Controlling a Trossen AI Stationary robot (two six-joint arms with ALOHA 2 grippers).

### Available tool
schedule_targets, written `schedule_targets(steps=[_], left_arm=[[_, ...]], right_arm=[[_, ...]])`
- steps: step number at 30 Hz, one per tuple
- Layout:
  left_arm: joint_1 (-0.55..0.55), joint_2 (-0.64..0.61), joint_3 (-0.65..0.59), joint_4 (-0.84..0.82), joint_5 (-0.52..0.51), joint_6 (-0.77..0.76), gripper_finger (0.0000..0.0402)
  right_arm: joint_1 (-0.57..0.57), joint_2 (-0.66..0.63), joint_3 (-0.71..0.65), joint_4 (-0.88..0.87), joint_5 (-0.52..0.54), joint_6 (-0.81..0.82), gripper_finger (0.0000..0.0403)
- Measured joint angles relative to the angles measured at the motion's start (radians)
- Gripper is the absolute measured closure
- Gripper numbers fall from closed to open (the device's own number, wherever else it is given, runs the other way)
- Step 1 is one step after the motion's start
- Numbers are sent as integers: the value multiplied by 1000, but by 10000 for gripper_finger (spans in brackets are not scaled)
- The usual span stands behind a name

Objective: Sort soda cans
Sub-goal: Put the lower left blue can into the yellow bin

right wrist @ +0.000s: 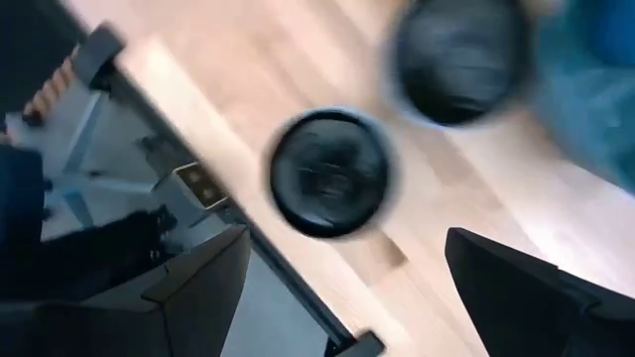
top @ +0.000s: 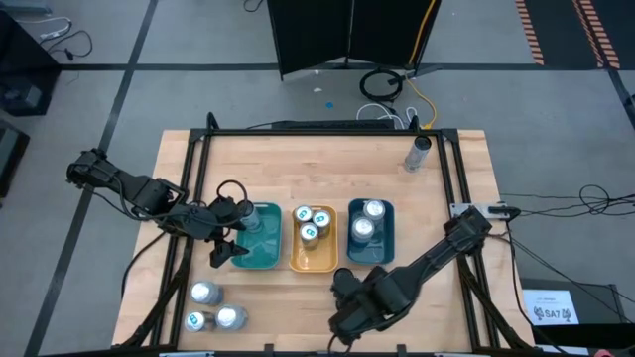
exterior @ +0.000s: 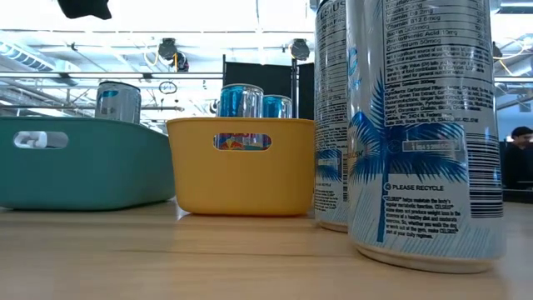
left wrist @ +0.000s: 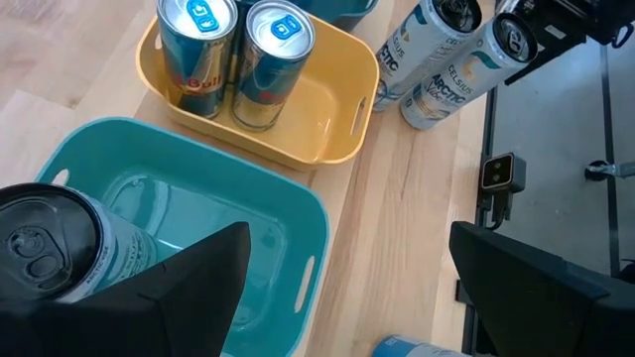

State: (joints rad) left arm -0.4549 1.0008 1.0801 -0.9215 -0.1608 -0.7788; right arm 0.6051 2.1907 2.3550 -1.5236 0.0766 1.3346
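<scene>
Three trays stand side by side mid-table: teal [top: 260,253], yellow [top: 316,260] and blue [top: 387,238]. The yellow tray holds three soda cans [top: 313,220] with blue-green tops, and the blue tray two silver-topped ones [top: 367,220]. A dark-topped can [left wrist: 55,248] stands in the teal tray, beside my open left gripper [left wrist: 347,233], which hovers over that tray [top: 233,236]. Two tall white black-topped cans [exterior: 425,125] [right wrist: 329,174] stand upright near the table's front edge. My right gripper [right wrist: 345,238] hangs open above them [top: 347,302], pointing down.
Three more cans [top: 210,309] stand at the near left corner, and a single can [top: 419,154] at the far right. A black frame [top: 198,159] borders the tabletop. Bare wood lies behind the trays.
</scene>
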Motion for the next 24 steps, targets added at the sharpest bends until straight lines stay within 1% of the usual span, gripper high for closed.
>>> schedule_targets(steps=[2, 4, 8, 9, 12, 13, 21, 22, 24], left_arm=[[0, 0, 0, 0, 0, 0, 47], [0, 0, 0, 0, 0, 0, 47], [2, 0, 0, -4, -1, 6, 47], [2, 0, 0, -4, -6, 7, 47], [3, 0, 0, -3, -19, 7, 47], [3, 0, 0, -4, -24, 7, 47], [3, 0, 0, -3, -35, 5, 47], [3, 0, 0, -3, -35, 7, 47], [3, 0, 0, -4, -35, 6, 47]], right_arm=[[10, -27, 0, -51, 35, 77, 71], [24, -57, -6, -43, 74, 107, 71], [62, -97, -9, -47, 97, 81, 71], [72, -103, -9, -47, 119, 72, 71], [90, -105, -9, -47, 230, 64, 71], [94, -105, -10, -47, 248, 65, 71], [89, -101, -10, -47, 274, 75, 71], [88, -101, -10, -47, 296, 76, 71], [89, -100, -10, -47, 377, 53, 71]])
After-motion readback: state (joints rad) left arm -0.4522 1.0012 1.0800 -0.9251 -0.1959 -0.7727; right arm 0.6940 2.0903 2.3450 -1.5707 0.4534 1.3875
